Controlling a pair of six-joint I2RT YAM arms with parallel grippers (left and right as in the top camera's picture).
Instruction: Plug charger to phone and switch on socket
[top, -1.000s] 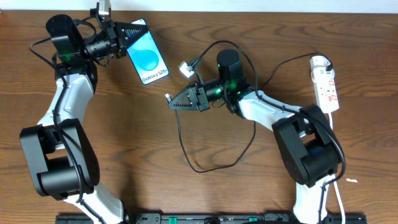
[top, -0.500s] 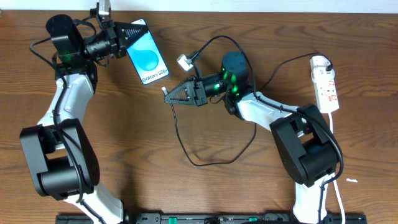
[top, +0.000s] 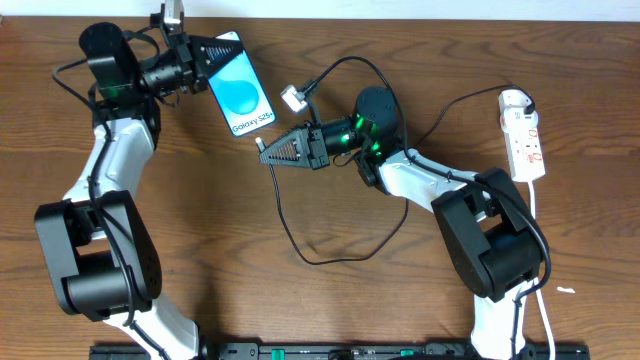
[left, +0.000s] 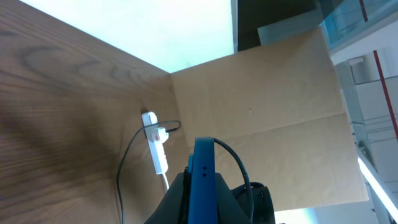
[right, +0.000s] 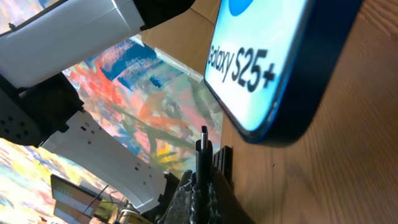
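The phone (top: 241, 94), blue screen with "Galaxy S25+" text, is held at its far end by my left gripper (top: 214, 51), which is shut on it. In the left wrist view its blue edge (left: 203, 177) stands upright between the jaws. My right gripper (top: 264, 152) is shut on the charger's plug tip (right: 203, 144), which points at the phone's near end (right: 267, 68) and stays a short gap away from it. The charger's thin black cable (top: 318, 262) loops over the table. The white socket (top: 525, 135) lies at the far right, also seen in the left wrist view (left: 156, 144).
A small white wrist camera is mounted above the right gripper. A brown cardboard wall (left: 261, 93) stands beyond the table's right edge. The wooden table (top: 300, 310) carries both arm bases.
My right gripper has moved up and left with the plug tip, closer to the phone's near end. The left gripper and phone shifted slightly right.
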